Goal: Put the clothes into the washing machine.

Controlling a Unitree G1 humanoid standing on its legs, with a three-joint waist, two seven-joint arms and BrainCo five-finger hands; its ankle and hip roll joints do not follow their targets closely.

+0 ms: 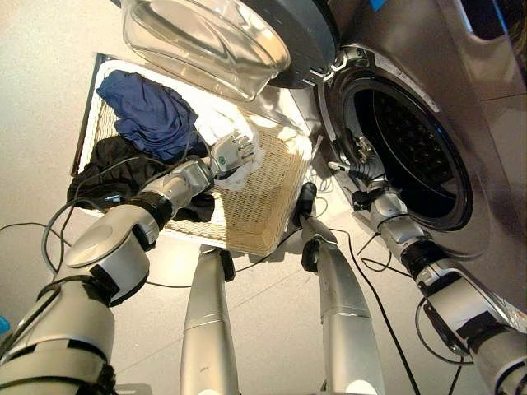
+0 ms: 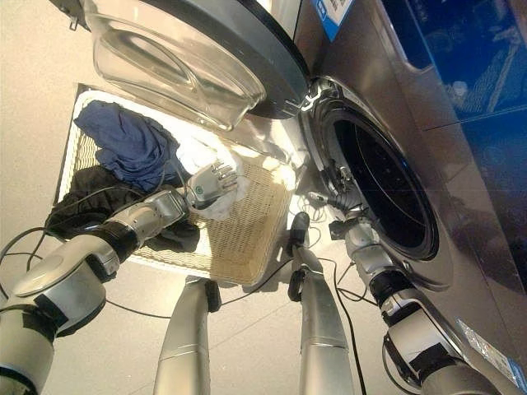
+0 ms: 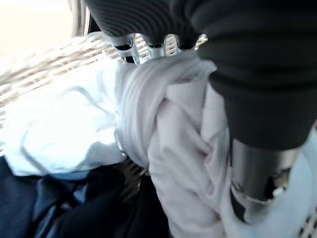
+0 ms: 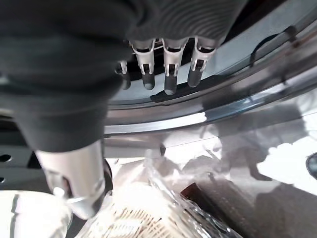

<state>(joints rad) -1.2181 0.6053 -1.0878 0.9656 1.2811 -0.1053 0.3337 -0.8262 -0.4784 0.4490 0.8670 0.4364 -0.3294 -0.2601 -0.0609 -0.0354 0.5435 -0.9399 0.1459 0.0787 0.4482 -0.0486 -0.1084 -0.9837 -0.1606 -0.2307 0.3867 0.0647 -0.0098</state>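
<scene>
Basket (image 1: 272,216) beside washer (image 1: 486,140), door (image 1: 247,37) overhead

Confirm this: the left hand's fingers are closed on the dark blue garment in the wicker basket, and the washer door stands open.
Not quite. The left hand is closing on the white garment, not the dark blue garment, as the left wrist view shows. It is in the wicker basket, and the washer door does stand open.

Bunched white garment (image 3: 173,144) in wicker basket (image 1: 272,197)
</scene>
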